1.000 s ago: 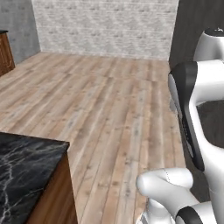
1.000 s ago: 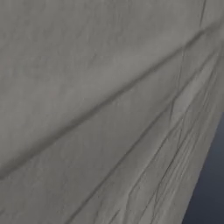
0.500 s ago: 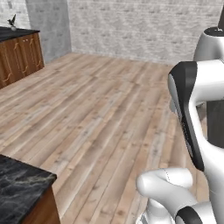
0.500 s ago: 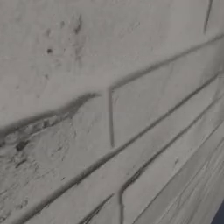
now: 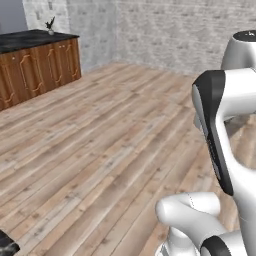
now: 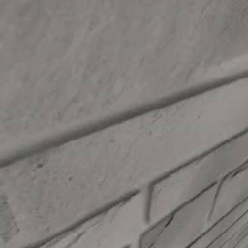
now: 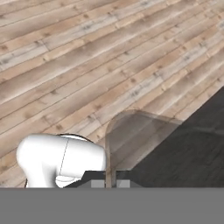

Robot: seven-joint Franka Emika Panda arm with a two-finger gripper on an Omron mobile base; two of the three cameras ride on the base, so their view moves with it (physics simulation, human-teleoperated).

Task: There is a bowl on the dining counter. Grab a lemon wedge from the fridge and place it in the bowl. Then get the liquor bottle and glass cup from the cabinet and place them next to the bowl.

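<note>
Floor (image 5: pixel 100 150): bare wood planks, base crossing open room.
Gripper (image 7: pixel 111 183): closed on a clear glass cup (image 7: pixel 135 140), carried for delivery.

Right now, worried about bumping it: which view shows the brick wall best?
The left base view: the brick wall stands wide beyond the floor. The right base view has a few blurred bricks of it, close up.

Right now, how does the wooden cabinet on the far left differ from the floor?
The cabinet is dark reddish-brown with panelled doors; the floor is pale, greyish long planks. The cabinet stands upright under a black top; the floor lies flat and bare. Both look like wood.
</note>
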